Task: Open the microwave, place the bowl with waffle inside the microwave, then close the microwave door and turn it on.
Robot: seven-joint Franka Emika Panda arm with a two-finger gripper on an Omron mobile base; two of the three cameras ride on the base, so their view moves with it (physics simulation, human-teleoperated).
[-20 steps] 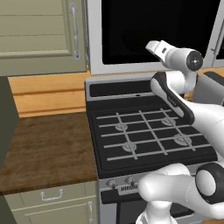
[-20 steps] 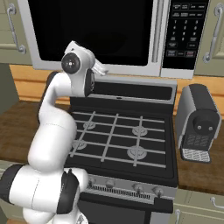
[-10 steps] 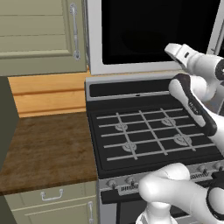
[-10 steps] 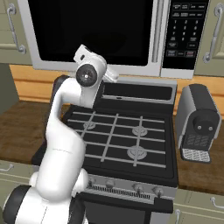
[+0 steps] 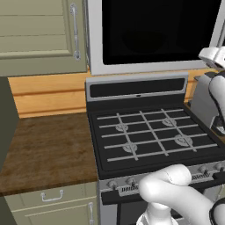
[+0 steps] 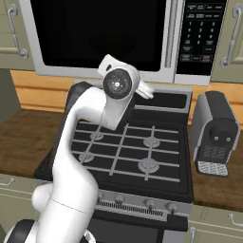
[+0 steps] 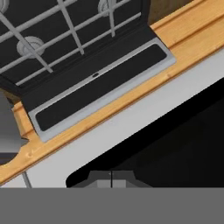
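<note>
Left base view: the microwave (image 5: 154, 35) hangs above the stove (image 5: 154, 132), its door (image 5: 158, 30) flat and closed, the black glass facing out. The white arm (image 5: 176, 193) rises from the lower right, and its upper links (image 5: 217, 83) curve up along the right edge beside a grey appliance (image 5: 204, 101). To the left lie a brown counter (image 5: 44, 149) and a beige upper cabinet (image 5: 39, 35).

Right base view: the arm climbs from the lower left, arches over the stove grates (image 6: 128, 152) and bends at a round dark-faced joint (image 6: 117, 84) just below the microwave's lower frame. The hand reaches on to the right from that joint, toward the stove's back panel (image 6: 161, 100); the fingertips are hidden here. The microwave's control panel (image 6: 199, 33) sits right of the vertical bar handle (image 6: 172, 33). The grey appliance stands on the counter right of the stove.

Hand view: rolled over, the camera looks at the lower silver frame (image 7: 109, 140) of the microwave door, with the black glass below it in the picture and the stove's back panel above. The gripper (image 7: 111, 178) shows at the bottom, its two tips pressed together with nothing between them, well back from the glass.
</note>
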